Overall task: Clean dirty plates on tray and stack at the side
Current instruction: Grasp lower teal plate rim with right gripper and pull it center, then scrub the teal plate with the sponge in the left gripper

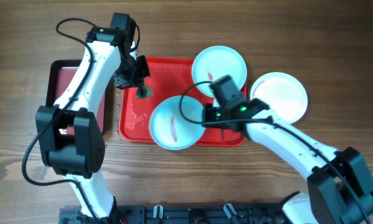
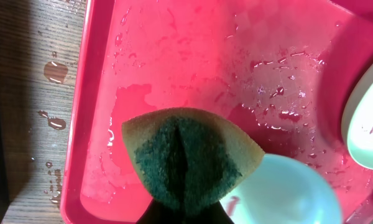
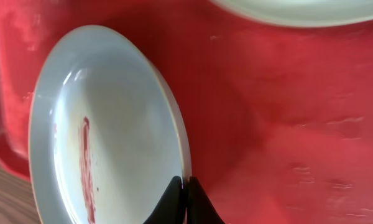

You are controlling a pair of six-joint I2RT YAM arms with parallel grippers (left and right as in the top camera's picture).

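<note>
The red tray (image 1: 133, 121) lies at the table's middle, wet inside. A light blue plate (image 1: 173, 123) with a red smear sits at its front edge. My right gripper (image 1: 205, 116) is shut on that plate's right rim, as the right wrist view shows (image 3: 186, 184) on the plate (image 3: 105, 124). A second light blue plate (image 1: 219, 68) lies at the tray's back right corner. A white plate (image 1: 280, 96) rests on the table right of the tray. My left gripper (image 1: 138, 79) is shut on a green and yellow sponge (image 1: 143, 92) (image 2: 186, 155) above the tray's left part (image 2: 193, 56).
A smaller black-rimmed tray with a maroon inside (image 1: 61, 81) lies left of the red tray, under the left arm. Water drops (image 2: 55, 71) lie on the wooden table beside the red tray's left rim.
</note>
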